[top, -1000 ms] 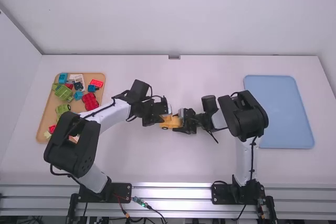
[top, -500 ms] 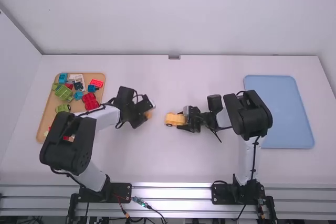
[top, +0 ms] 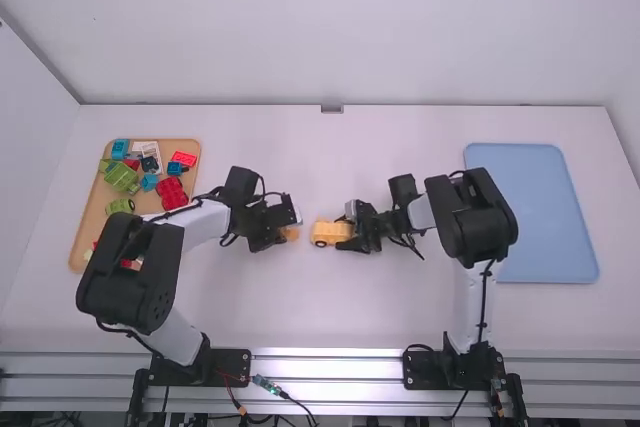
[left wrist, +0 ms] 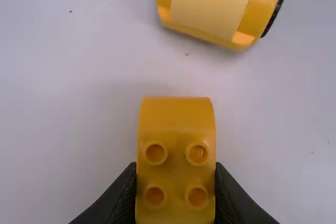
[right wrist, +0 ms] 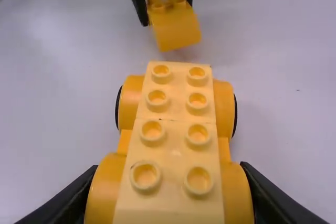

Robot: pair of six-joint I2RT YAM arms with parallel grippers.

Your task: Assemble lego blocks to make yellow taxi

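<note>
Leftmost, a yellow block [left wrist: 176, 161] is pinched between the jaws of the left gripper [top: 284, 234]; toward three o'clock, apart, a studded car body [right wrist: 177, 129] is clasped by the right gripper [top: 346, 233], its nine-o'clock end protruding beyond the jaws.

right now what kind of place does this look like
Probably a robot workstation or lab: two arms are mounted at a white table, with a tray of toy blocks on one side and a blue mat on the other.
</note>
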